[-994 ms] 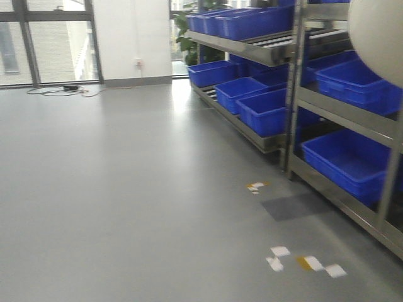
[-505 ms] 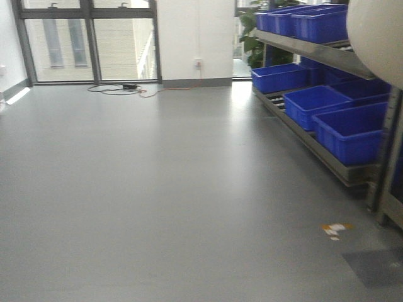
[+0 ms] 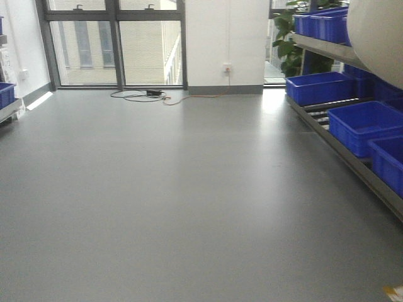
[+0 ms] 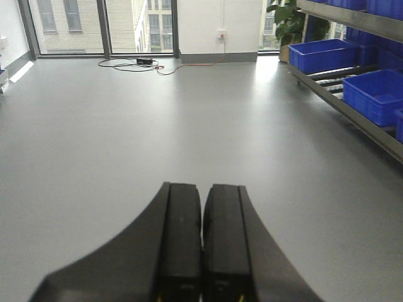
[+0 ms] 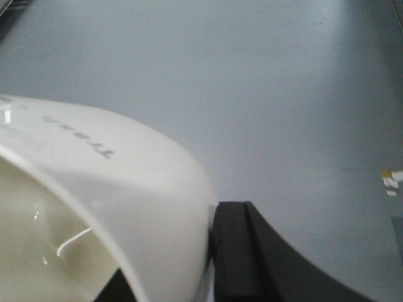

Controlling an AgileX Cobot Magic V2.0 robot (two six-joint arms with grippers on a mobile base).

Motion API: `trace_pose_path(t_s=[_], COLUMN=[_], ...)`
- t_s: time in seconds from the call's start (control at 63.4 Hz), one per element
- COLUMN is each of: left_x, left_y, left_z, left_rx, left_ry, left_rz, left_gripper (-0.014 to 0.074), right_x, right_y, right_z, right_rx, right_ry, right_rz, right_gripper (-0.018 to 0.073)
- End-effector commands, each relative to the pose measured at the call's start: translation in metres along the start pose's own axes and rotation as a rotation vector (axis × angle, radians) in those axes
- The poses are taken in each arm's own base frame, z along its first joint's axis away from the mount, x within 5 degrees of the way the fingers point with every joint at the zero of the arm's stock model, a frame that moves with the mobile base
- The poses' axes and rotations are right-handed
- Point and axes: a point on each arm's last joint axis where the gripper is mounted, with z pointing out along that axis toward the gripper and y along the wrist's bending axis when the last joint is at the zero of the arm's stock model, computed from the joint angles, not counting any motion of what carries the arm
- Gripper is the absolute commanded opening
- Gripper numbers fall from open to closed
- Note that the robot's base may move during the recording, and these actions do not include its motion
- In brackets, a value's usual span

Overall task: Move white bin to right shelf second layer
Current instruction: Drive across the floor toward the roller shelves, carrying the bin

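Note:
The white bin [image 5: 107, 189] fills the lower left of the right wrist view, cream-white with a rounded rim. My right gripper [image 5: 204, 226] is shut on its wall, one black finger [image 5: 236, 251] pressed against the outside. The bin's rounded side [image 3: 378, 38] also fills the front view's top right corner. My left gripper [image 4: 203, 189] is shut with nothing in it, held above the grey floor. A steel shelf rack [image 3: 327, 51] runs along the right. It has a roller-track level [image 3: 324, 113], but I cannot tell which level is the second layer.
Blue crates [image 3: 362, 126] sit on the rack's lower and upper levels. A potted plant [image 3: 286, 44] stands behind the rack. Cables [image 3: 148, 95] lie on the floor by the window wall. Another blue crate [image 3: 5, 94] sits at the far left edge.
The whole view has swung left. The rack and blue crates slid towards the right edge and the window wall moved to the centre. The bin stays in the right gripper.

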Motion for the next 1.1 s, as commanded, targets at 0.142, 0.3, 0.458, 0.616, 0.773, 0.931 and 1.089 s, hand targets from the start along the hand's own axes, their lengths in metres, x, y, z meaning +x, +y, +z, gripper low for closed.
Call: trace_pose_path(t_s=[0.142, 0.3, 0.458, 0.616, 0.773, 0.931, 1.089], left_x=[0.0003, 0.0003, 0.0003, 0.0003, 0.0003, 0.0003, 0.0003], left_y=[-0.0004, -0.0004, -0.0004, -0.0004, -0.0004, -0.0004, -0.0004], left_z=[0.0005, 0.0005, 0.0005, 0.0005, 0.0005, 0.0005, 0.0005], left_rx=[0.008, 0.008, 0.008, 0.008, 0.008, 0.008, 0.008], left_ry=[-0.076, -0.076, -0.076, -0.076, -0.076, -0.076, -0.076], left_rz=[-0.007, -0.007, -0.007, -0.007, -0.007, -0.007, -0.007], left_gripper=[0.0085, 0.0085, 0.0085, 0.0085, 0.0085, 0.0085, 0.0085], right_x=[-0.0158, -0.0158, -0.0158, -0.0158, -0.0158, -0.0158, -0.0158], right_y=[0.0032, 0.0032, 0.0032, 0.0032, 0.0032, 0.0032, 0.0032], right_z=[-0.0054, -0.0054, -0.0054, -0.0054, -0.0054, -0.0054, -0.0054], right_rx=[-0.026, -0.026, -0.026, -0.026, -0.026, -0.026, -0.026], right_ry=[-0.118, -0.118, -0.118, -0.118, -0.118, -0.118, -0.118], right_rz=[0.006, 0.006, 0.006, 0.006, 0.006, 0.006, 0.006], right_gripper=[0.0050, 0.0050, 0.0050, 0.0050, 0.0050, 0.0050, 0.0050])
